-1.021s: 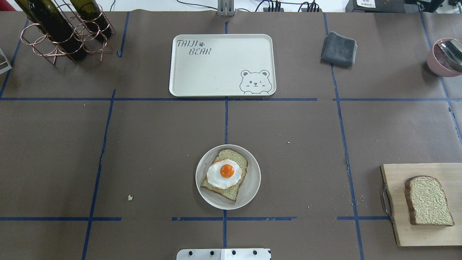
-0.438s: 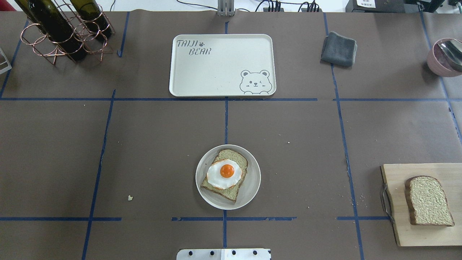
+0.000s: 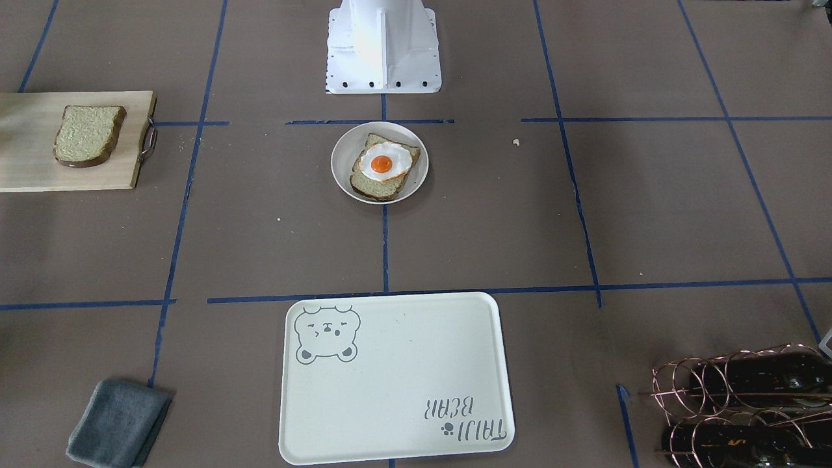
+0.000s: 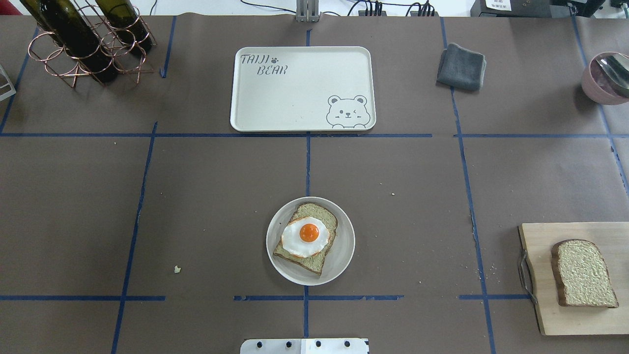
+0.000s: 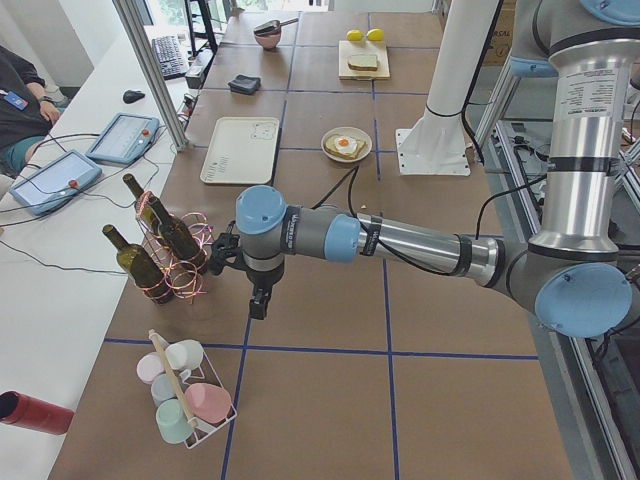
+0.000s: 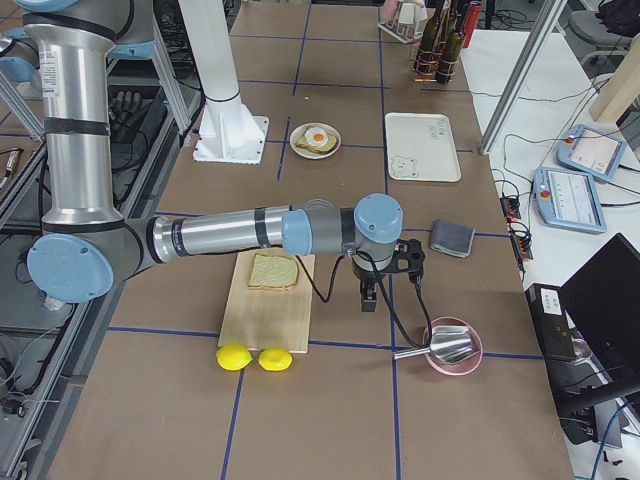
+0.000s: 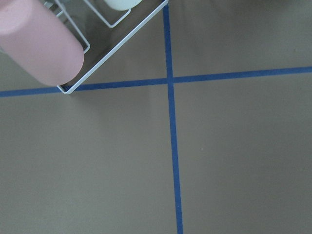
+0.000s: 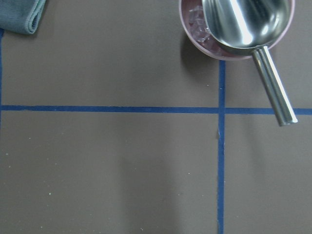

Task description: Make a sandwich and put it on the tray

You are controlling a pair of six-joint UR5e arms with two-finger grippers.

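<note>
A small round whitish plate [image 4: 345,246] near the robot's base carries one bread slice [image 4: 308,263] with a fried egg [image 4: 305,237] on top; it also shows in the front view [image 3: 343,162]. The second bread slice [image 4: 583,273] lies on a wooden cutting board [image 4: 550,314] at the right. The cream tray [image 4: 295,93] with the bear drawing lies bare at the table's far middle. My left gripper [image 5: 258,305] hangs over the table's left end, by the bottle rack. My right gripper [image 6: 368,298] hangs just beyond the board. I cannot tell whether either is open.
A copper rack of wine bottles [image 4: 83,39] stands far left, a folded grey cloth [image 4: 461,66] far right, and a pink bowl with a metal scoop [image 4: 607,78] at the right edge. A wire rack of pastel cups [image 5: 185,395] and two lemons [image 6: 255,358] sit at the table's ends.
</note>
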